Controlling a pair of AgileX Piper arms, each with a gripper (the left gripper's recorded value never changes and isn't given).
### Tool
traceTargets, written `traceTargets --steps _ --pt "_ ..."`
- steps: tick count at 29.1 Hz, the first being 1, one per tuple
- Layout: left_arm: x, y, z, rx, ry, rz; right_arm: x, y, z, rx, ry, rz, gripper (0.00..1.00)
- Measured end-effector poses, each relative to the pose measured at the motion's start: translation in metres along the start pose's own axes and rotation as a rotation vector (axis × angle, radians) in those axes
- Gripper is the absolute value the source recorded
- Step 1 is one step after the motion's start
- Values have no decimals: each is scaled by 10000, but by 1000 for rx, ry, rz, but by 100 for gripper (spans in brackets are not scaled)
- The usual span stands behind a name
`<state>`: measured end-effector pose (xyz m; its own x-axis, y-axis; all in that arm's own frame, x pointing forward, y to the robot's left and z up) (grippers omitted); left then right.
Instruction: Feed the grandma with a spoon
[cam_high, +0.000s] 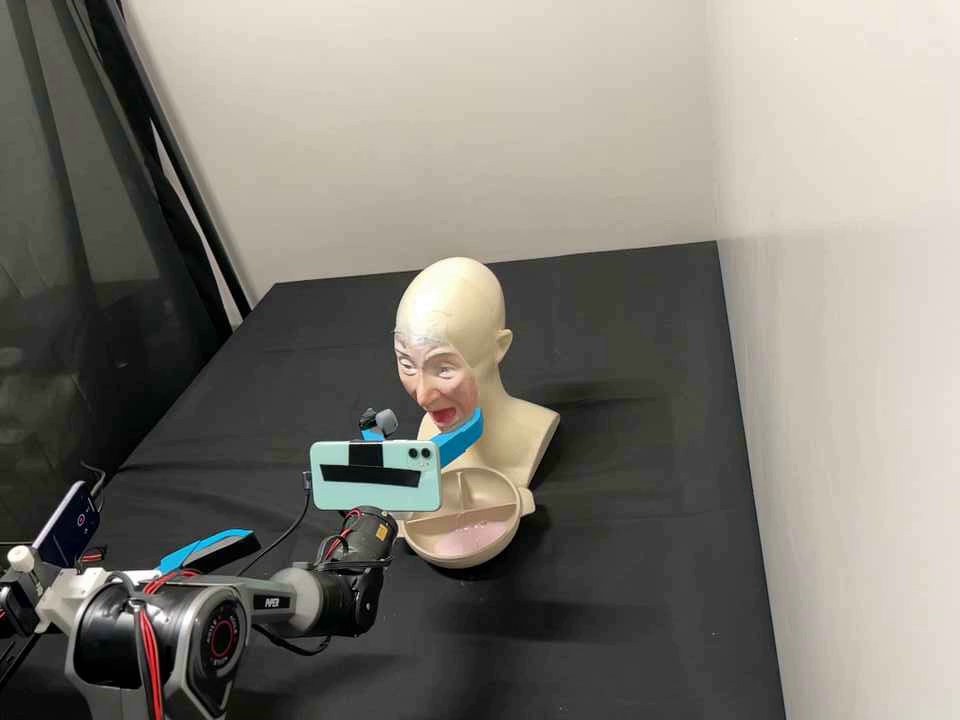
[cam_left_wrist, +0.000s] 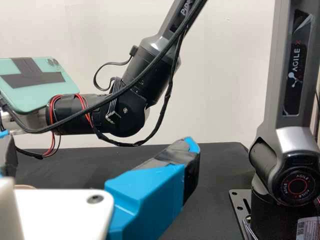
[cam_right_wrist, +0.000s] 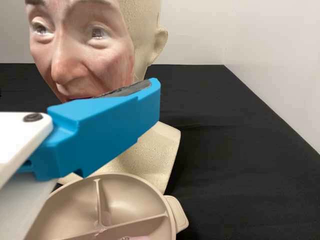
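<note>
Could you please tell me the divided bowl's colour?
The divided plastic bowl is beige; high view best.

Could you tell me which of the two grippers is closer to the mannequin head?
The right gripper: it is up beside the mannequin head, near the divided bowl, while the left gripper sits low over the bench.

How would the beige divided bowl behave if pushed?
The bowl probably is light plastic, so it may slide on the black cloth. Its wide, low shape makes tipping unlikely. The mannequin bust beside it could block it.
</note>
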<state>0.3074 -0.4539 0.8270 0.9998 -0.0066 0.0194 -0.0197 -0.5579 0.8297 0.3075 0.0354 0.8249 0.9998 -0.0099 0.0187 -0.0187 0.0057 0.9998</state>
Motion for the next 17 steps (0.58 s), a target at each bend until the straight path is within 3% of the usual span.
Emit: traceTargets --steps 13,17 --pt "0 1 -6 0 2 0 0 0 0 0 0 0 100" --pt "-1 -7 -67 4 19 -3 0 0 0 0 0 0 100"
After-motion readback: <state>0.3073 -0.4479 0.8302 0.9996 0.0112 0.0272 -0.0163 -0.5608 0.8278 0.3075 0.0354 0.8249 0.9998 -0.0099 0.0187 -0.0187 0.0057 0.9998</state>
